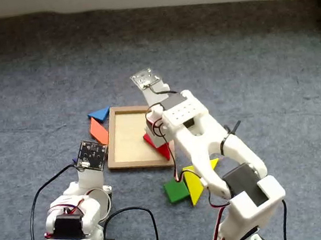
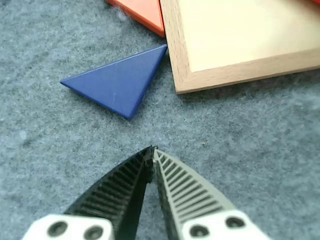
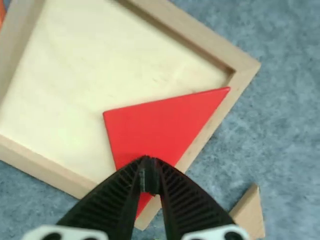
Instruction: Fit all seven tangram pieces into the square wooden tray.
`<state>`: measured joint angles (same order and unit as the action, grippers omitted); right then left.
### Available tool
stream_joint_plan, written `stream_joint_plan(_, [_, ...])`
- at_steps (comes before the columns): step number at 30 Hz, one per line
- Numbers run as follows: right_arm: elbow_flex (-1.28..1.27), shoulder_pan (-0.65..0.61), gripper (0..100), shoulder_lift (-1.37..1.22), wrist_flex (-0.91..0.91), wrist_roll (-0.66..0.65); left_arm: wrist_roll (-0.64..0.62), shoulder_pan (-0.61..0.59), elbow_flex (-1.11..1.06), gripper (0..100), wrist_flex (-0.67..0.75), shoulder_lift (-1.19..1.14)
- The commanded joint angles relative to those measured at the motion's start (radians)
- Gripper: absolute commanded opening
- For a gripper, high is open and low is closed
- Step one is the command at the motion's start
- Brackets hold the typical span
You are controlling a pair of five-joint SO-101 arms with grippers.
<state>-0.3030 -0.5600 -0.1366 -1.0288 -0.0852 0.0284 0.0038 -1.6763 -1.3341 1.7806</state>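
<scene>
Holding the right jaws shut at the red triangle, half inside the wooden tray [image 3: 40, 165], half over its rim. Pressing the left jaws together, empty, near the blue triangle [image 2: 117, 82]. Probably light, stiff, slick: grip across thin edges.

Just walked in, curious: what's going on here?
The right gripper, shut, has its tip at the red triangle, which lies partly in the wooden tray and across its rim. The left gripper, shut, hangs by a dark blue triangle beside the tray. A green square and an orange piece lie outside.
</scene>
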Motion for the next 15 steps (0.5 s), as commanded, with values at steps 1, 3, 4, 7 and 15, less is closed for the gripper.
stream_joint_plan(1, [0.005,0.018,0.5,0.053,0.038,-0.014,-0.011,0.013,-0.019,0,-0.006,0.035])
stream_joint_plan(3, [0.007,0.015,0.5,0.018,0.058,-0.014,-0.011,0.013,-0.019,0,-0.006,0.035])
stream_joint_plan(4, [0.008,0.013,0.5,-0.010,0.059,-0.014,-0.011,0.013,-0.019,0,-0.006,0.035])
stream_joint_plan(7, [0.022,-0.001,0.5,-0.074,0.056,-0.014,-0.011,0.013,-0.019,0,-0.006,0.035])
stream_joint_plan(15, [0.093,0.004,0.5,-0.084,0.001,-0.014,-0.011,0.013,-0.019,0,-0.006,0.035])
